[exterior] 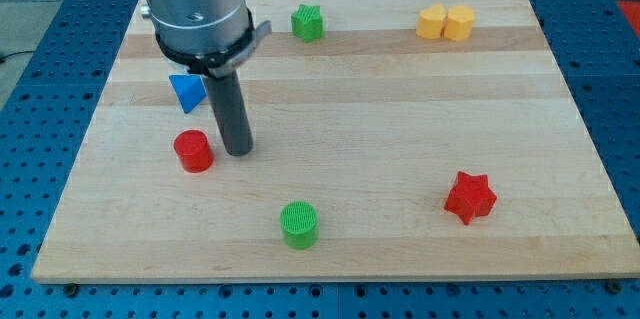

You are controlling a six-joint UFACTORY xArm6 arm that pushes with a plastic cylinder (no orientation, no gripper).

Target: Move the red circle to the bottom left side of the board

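The red circle [193, 150] is a short red cylinder on the wooden board [400, 119], at the view's left, a little below the middle. My tip [238, 150] rests on the board just to the right of the red circle, with a small gap between them. The rod rises from there to the arm's grey body at the view's top left.
A blue triangle [186, 91] lies just above the red circle, left of the rod. A green circle [298, 224] sits near the bottom edge. A red star [469, 197] is at the lower right. A green star [308, 22] and two yellow blocks [446, 22] lie along the top.
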